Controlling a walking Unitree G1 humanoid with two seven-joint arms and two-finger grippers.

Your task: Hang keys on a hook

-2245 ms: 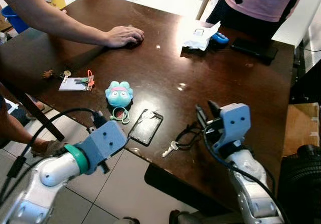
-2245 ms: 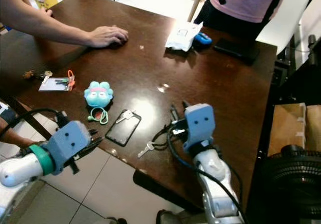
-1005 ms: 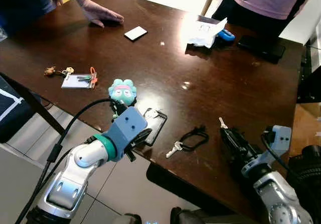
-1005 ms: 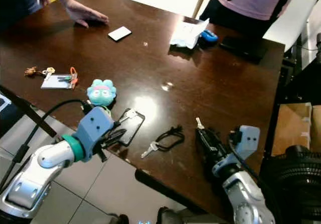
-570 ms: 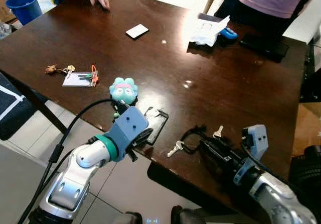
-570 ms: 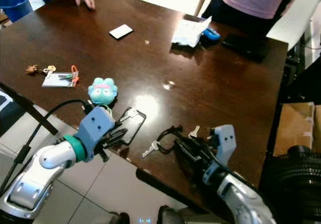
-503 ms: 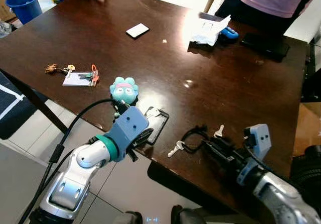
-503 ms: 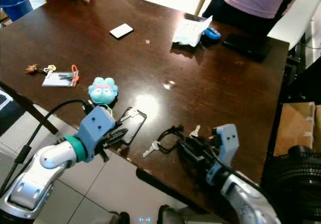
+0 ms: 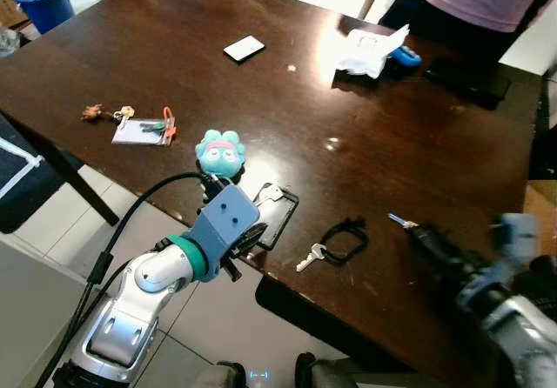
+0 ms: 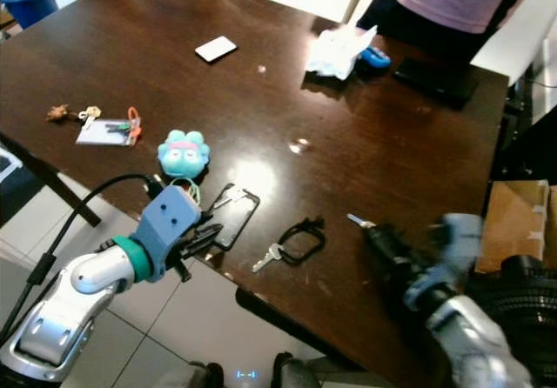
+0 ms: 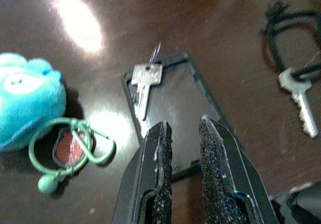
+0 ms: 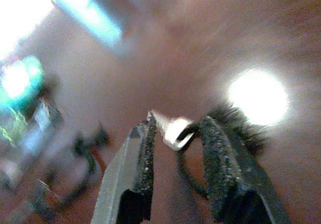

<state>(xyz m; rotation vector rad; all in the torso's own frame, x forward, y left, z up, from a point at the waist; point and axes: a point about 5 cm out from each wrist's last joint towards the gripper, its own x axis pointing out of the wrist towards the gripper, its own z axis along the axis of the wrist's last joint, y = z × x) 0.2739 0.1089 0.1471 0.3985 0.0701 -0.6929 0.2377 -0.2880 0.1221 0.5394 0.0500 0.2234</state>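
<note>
One small key (image 12: 173,132) we now hold in right end effector (image 9: 416,229), lifted off surface (image 9: 348,101); corded key (image 9: 335,242) remains at 9 o'clock.

dark wooden table (image 9: 130,49) carries phone (image 9: 272,216), keys (image 9: 335,241), plush toy (image 9: 220,152) (teal).

Phone (image 9: 275,215) left of keys (image 9: 335,242) (both on table (image 9: 365,127)).
</note>
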